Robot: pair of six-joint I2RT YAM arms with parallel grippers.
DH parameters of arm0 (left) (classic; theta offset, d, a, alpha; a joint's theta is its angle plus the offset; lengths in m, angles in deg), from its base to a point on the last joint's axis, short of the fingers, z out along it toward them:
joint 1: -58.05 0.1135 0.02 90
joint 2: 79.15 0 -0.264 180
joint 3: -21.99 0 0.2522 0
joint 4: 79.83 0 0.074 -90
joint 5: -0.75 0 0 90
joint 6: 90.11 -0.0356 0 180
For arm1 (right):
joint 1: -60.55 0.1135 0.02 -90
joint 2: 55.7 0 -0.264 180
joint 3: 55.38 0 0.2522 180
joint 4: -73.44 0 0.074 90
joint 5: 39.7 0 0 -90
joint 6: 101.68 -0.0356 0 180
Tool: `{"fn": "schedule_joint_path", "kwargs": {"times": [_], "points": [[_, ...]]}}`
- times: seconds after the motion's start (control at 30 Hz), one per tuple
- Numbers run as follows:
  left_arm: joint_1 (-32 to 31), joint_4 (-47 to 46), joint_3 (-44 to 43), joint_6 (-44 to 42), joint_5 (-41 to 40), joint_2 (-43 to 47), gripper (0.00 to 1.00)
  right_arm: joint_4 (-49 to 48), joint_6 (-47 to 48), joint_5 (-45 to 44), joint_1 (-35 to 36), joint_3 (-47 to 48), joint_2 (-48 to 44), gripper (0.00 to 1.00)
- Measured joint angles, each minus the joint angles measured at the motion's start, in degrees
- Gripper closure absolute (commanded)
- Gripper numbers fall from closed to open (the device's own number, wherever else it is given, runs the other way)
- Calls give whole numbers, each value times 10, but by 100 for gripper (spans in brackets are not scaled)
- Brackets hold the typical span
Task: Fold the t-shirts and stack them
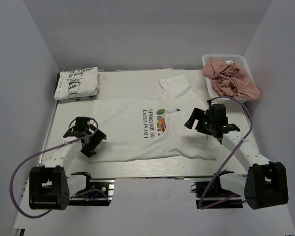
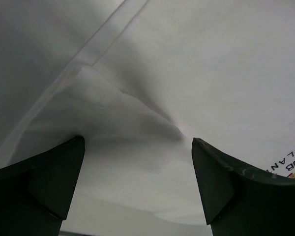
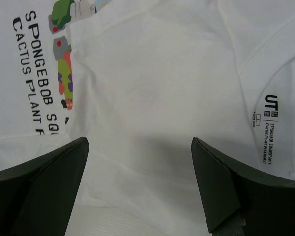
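Note:
A white t-shirt with a colourful cartoon print and dark lettering [image 1: 137, 130] lies spread across the middle of the table, one sleeve folded up at the back. A second white t-shirt with a black line-drawing [image 1: 76, 84] lies folded at the back left. My left gripper [image 1: 88, 139] is open over the spread shirt's left hem; its wrist view shows the white cloth [image 2: 152, 98] between the fingers. My right gripper [image 1: 199, 123] is open over the shirt's right part, near the collar label [image 3: 268, 125] and the print [image 3: 64, 73].
A white basket [image 1: 246, 63] at the back right holds crumpled pink cloth [image 1: 231, 81]. White walls stand close on the left, right and back. The table's near edge runs just in front of the shirt, with both arm bases below it.

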Motion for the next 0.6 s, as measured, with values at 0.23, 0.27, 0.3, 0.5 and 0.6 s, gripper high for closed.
{"fn": "schedule_joint_path", "kwargs": {"times": [0.23, 0.27, 0.3, 0.5, 0.6], "points": [[-2, 132, -4, 16, -21, 104, 0, -4, 11, -4, 2, 12, 2, 10], [-2, 136, -22, 14, -32, 104, 0, -6, 12, -4, 3, 19, 5, 10], [-2, 135, -41, 13, -41, 101, 0, -7, 14, -4, 5, 29, 9, 10], [5, 66, -169, -13, -96, 14, 0, -27, 15, -6, 18, 119, 60, 10], [9, 38, -234, -28, -124, -80, 0, -43, 15, -9, 19, 176, 104, 10]]}}
